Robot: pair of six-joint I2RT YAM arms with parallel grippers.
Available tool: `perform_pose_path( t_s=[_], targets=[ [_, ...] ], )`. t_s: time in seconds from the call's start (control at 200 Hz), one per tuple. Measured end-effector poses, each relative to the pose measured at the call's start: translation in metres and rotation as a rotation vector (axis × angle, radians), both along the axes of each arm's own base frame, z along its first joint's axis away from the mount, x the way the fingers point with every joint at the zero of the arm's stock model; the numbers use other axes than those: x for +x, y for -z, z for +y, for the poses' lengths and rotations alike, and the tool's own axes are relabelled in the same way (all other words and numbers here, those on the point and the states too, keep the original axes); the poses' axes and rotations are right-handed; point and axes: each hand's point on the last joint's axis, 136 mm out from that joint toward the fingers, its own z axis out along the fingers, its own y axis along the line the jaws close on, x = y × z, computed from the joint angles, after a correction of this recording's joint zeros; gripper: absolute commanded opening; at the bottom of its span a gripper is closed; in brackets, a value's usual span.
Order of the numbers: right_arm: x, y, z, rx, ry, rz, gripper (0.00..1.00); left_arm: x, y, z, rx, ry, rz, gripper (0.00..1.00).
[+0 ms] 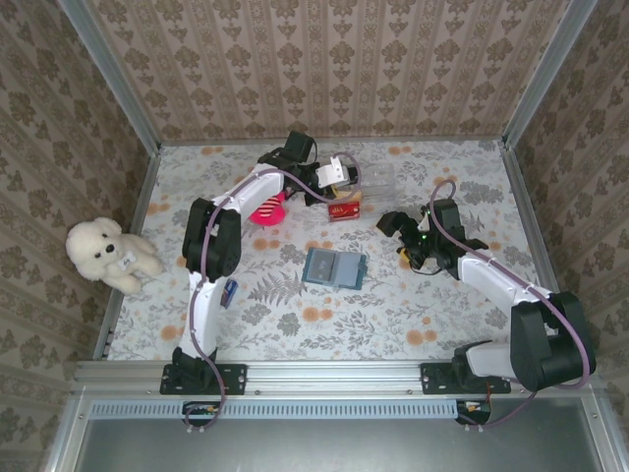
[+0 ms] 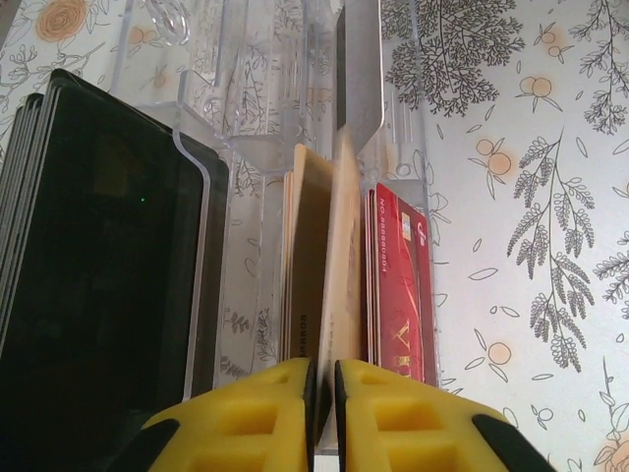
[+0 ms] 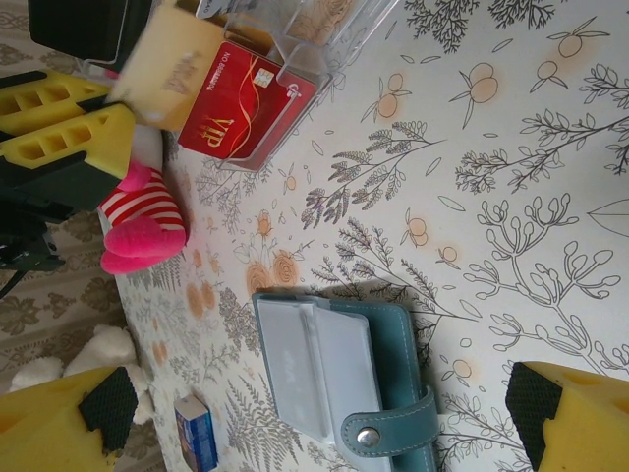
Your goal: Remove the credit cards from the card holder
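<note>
The teal card holder [image 1: 334, 267] lies open on the flowered table, its clear inner sleeves [image 3: 314, 364] facing up and its snap strap loose. My right gripper [image 1: 399, 241] hovers just right of it, open wide [image 3: 314, 418], with nothing between its fingers. At the back, my left gripper [image 1: 329, 187] is over the clear plastic tray [image 1: 371, 177]. Its yellow fingers [image 2: 265, 413] pinch an orange-gold credit card [image 2: 344, 246] that stands on edge in a tray slot. Red credit cards [image 2: 398, 295] stand in the slot beside it [image 3: 236, 98].
A stack of black cards [image 2: 88, 275] fills the tray's back slot. A pink striped object [image 1: 267, 209] lies left of the tray. A small blue box [image 1: 230, 292] sits by the left arm. A white plush dog [image 1: 103, 254] is against the left wall.
</note>
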Motion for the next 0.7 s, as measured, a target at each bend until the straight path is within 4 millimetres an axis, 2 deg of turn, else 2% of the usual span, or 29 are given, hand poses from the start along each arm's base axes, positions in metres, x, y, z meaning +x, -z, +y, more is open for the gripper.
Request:
perform_pose_path(
  t_s=[0.27, 0.405, 0.565, 0.7],
  targets=[
    [0.000, 0.002, 0.001, 0.004, -0.004, 0.007, 1.00, 0.002, 0.000, 0.002, -0.003, -0.010, 0.006, 0.29],
    [-0.001, 0.002, 0.001, 0.003, -0.005, 0.008, 1.00, 0.004, -0.011, 0.008, -0.043, -0.059, 0.024, 0.35],
    [-0.006, 0.001, 0.010, -0.034, -0.042, 0.019, 0.99, 0.007, -0.046, 0.029, -0.101, -0.208, 0.017, 0.50],
    [-0.011, -0.018, 0.036, -0.114, -0.130, -0.014, 0.98, 0.006, -0.078, 0.052, -0.139, -0.381, -0.032, 0.66]
  ],
)
